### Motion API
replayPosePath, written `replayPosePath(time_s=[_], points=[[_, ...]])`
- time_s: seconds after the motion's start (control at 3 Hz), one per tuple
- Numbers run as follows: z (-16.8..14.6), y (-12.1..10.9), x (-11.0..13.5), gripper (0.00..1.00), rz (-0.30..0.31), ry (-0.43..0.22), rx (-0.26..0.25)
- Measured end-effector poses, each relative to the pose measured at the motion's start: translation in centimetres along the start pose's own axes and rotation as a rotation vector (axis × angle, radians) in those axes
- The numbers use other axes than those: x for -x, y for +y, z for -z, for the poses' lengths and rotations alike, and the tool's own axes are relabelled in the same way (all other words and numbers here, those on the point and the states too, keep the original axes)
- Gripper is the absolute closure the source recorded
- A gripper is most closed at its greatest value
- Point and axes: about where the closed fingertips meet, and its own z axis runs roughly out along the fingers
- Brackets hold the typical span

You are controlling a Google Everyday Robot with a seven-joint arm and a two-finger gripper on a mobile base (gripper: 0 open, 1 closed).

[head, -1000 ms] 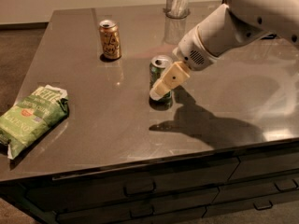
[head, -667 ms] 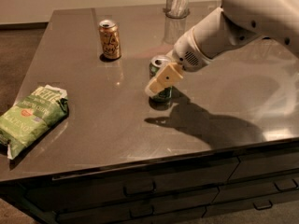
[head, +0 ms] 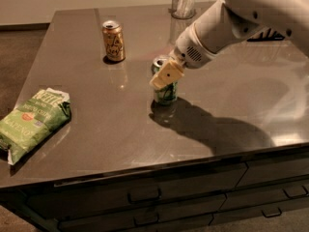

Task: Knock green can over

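Note:
The green can (head: 165, 93) stands upright near the middle of the dark counter (head: 120, 129), its silver top showing. My gripper (head: 165, 75) comes in from the upper right on a white arm. Its tan fingers (head: 166, 73) lie across the front of the can's upper half and hide part of its side. The gripper looks to be touching or just in front of the can.
An orange-gold can (head: 113, 41) stands upright to the back left. A green chip bag (head: 33, 122) lies at the left edge. A metal cup (head: 184, 0) stands at the back. Drawers (head: 145, 195) run below the front edge.
The gripper has moved a little to the left, still across the can's front. The can still stands but has shifted slightly.

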Motion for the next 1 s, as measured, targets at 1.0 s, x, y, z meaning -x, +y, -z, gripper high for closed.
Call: replayPosePath(time_s=[1.0], points=[[3.4,-1.2,0.8,1.0,0.202,0.414,0.035]])
